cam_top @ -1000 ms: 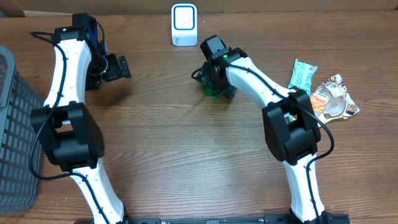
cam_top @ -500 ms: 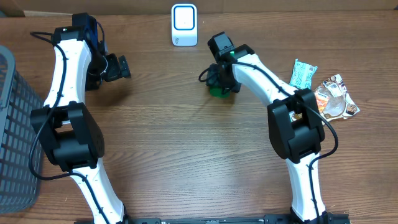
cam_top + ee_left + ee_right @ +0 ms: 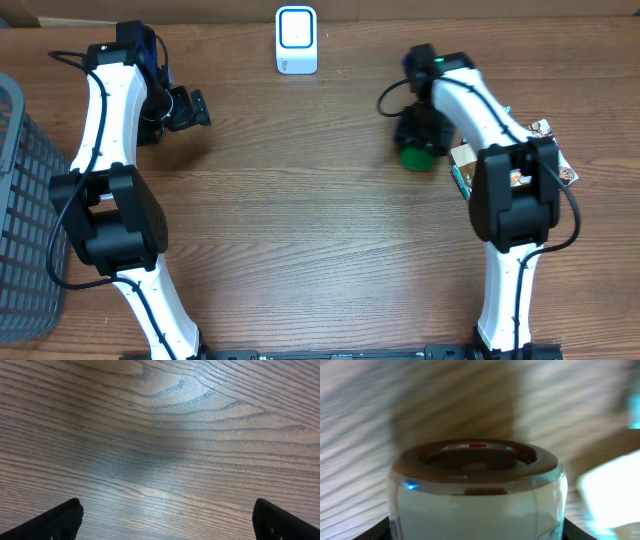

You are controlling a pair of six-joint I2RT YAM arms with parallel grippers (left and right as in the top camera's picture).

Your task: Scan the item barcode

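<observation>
The item is a clear jar with a green lid, held at the right side of the table by my right gripper. In the right wrist view the jar fills the space between the two dark fingers, its pale label facing the camera and its base pointing away; no barcode shows. My right gripper is shut on it. The white scanner stands at the back centre, well to the left of the jar. My left gripper hovers open at the far left, and its wrist view shows only bare wood between its fingertips.
A dark mesh basket stands at the left edge. Snack packets lie at the right edge, partly under my right arm, with a teal packet peeking out beside it.
My right gripper has closed on the jar and carried it from the table's centre to the right, away from the scanner. The left arm has not moved.
</observation>
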